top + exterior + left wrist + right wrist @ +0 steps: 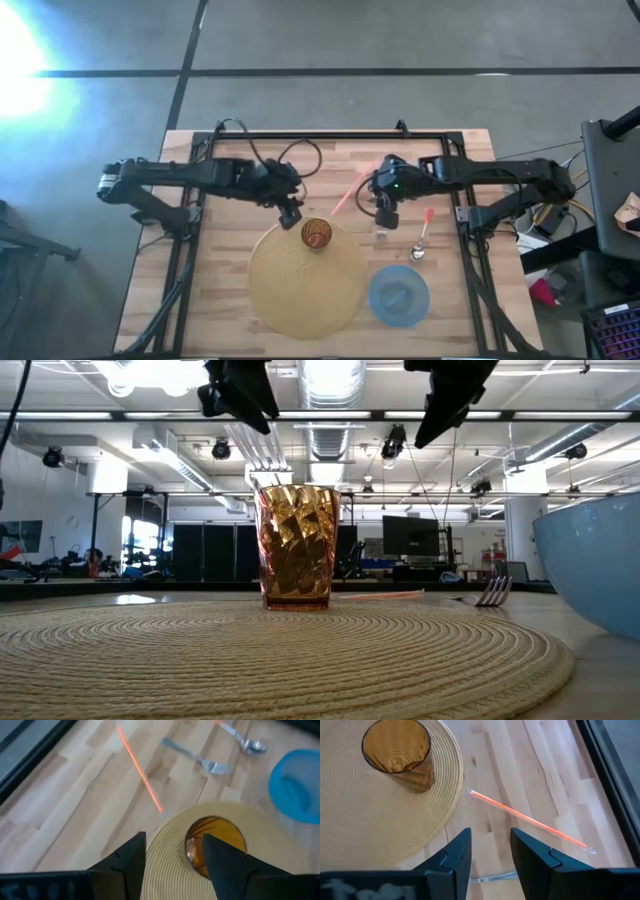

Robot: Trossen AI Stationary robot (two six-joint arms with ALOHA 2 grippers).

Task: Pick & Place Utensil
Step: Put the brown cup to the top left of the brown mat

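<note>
An amber faceted cup stands upright on a round woven placemat. A metal fork lies flat on the wood right of the mat, and a spoon with a red handle lies farther right. An orange straw lies slantwise behind them. My left gripper hangs open just left of and behind the cup. My right gripper is open above the fork's handle, well off the table in the low view.
A blue bowl sits at the mat's near right edge and looms large in the low view. Black frame rails run along the table's left and right sides. Bare wood shows at the table's left part.
</note>
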